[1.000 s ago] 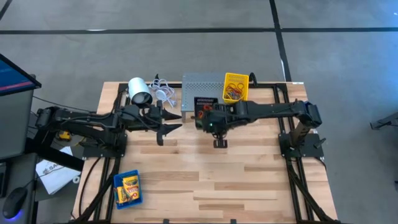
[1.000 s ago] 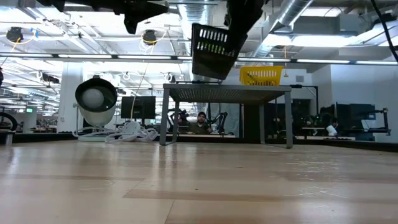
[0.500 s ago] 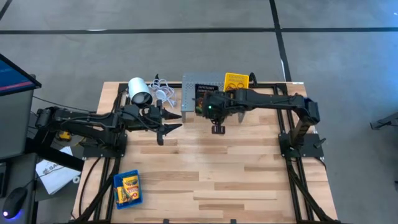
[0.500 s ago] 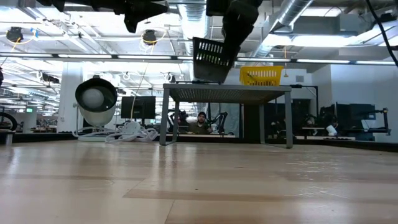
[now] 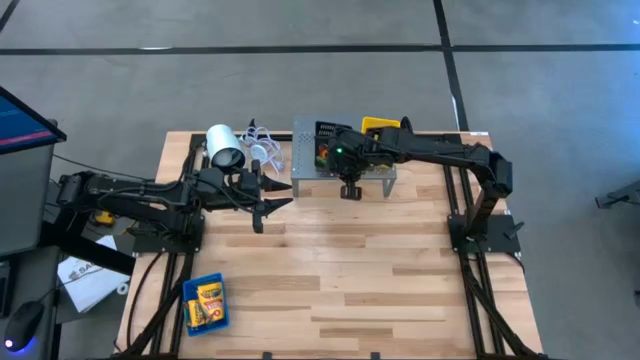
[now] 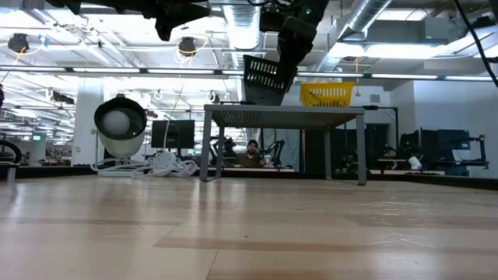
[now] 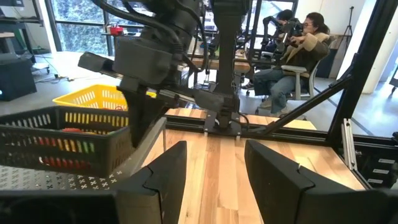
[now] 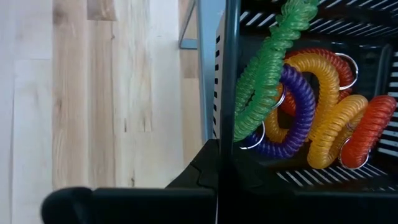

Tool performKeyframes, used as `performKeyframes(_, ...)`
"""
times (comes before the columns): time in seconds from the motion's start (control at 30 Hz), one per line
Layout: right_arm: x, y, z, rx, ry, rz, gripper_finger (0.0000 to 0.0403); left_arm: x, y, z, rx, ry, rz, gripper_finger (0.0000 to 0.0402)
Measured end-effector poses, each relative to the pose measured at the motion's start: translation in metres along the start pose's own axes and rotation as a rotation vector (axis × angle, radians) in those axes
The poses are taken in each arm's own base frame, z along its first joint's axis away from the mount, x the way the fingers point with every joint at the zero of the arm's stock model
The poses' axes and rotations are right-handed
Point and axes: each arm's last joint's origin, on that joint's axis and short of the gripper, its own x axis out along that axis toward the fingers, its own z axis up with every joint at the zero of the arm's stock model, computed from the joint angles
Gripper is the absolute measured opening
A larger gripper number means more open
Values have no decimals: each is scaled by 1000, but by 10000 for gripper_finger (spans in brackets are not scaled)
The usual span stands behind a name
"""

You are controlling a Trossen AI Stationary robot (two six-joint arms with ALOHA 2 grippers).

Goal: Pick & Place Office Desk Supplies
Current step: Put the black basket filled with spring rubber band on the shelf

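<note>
My right gripper (image 5: 333,160) is shut on a black mesh bin (image 5: 322,150), which hangs just over the grey perforated stand (image 5: 305,133) at the table's far edge. Inside the bin lie coiled bands (image 8: 298,118) in green, purple, orange and red. A yellow bin (image 6: 327,94) rests on the stand, to the right of the black one. A blue bin (image 5: 205,303) with crayon boxes sits on the table near the left front corner. My left gripper (image 7: 214,177) waits open over the table's left part, pointing level toward the stand. My right gripper pinches the black bin's side wall (image 8: 227,106) at its upper rim, one finger inside the bin and one outside. The fingers slant down from above (image 7: 138,115). The bin is lifted and tilted (image 6: 264,78), its floor just above the stand's top.
A white cylinder (image 5: 224,146) with a coiled white cable (image 5: 262,148) lies left of the stand. A wide stretch of wooden table top (image 5: 340,270) lies in front of the stand. People sit at desks in the room beyond the table (image 7: 298,43).
My right gripper has swung toward the table's far edge with the black bin, from over the bare wood in front of the stand to over the stand's top. The bin has stayed lifted and tilted in the hold.
</note>
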Motion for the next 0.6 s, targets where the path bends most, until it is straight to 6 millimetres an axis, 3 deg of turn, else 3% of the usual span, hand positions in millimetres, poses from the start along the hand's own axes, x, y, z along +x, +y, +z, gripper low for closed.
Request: performKeyframes(0.6,11,-26,-7,17,11,30,0,0,0,0,7,0,0,159)
